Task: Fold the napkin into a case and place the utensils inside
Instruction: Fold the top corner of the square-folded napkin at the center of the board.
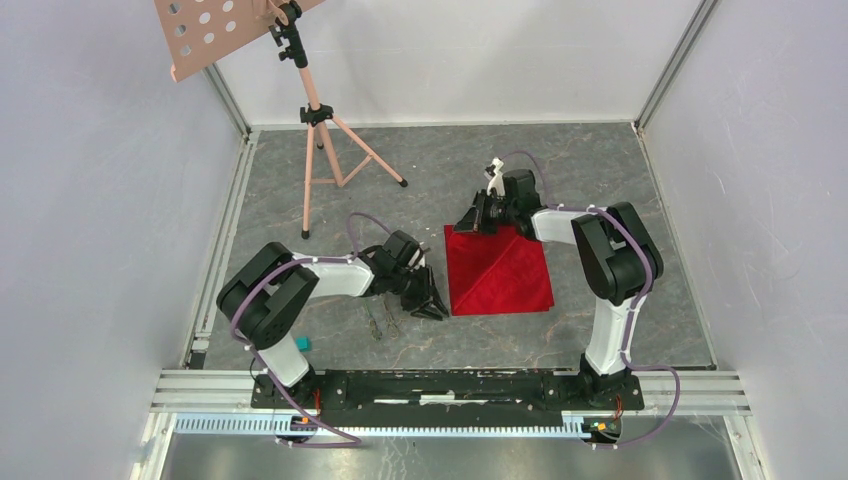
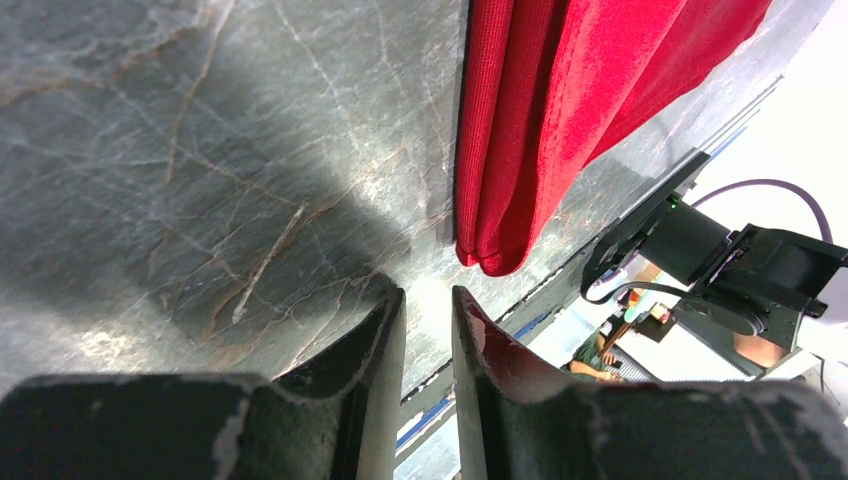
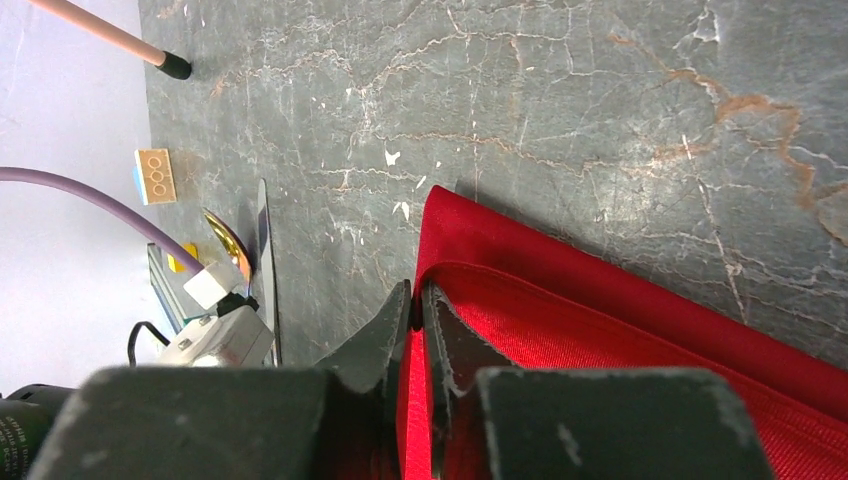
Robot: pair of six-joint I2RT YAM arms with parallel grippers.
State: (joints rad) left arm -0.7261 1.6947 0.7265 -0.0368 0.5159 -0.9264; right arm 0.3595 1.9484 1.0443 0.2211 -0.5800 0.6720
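The red napkin (image 1: 500,270) lies partly folded on the grey table, with a diagonal fold across it. My right gripper (image 1: 487,215) is at its far left corner, shut on a raised fold edge of the napkin (image 3: 600,340); red cloth shows between the right fingertips (image 3: 418,300). My left gripper (image 1: 425,296) sits low just left of the napkin's near left corner (image 2: 540,120), its jaws a narrow gap apart and empty (image 2: 428,300). The utensils (image 1: 380,318) lie on the table left of it. The gold spoon bowl (image 3: 228,245) and a thin dark piece (image 3: 263,260) show in the right wrist view.
A pink music-stand tripod (image 1: 318,150) stands at the back left; one foot (image 3: 175,68) is near the right gripper. A teal block (image 1: 302,343) lies by the left arm's base. A tan block (image 3: 155,175) lies past the utensils. White walls enclose the table.
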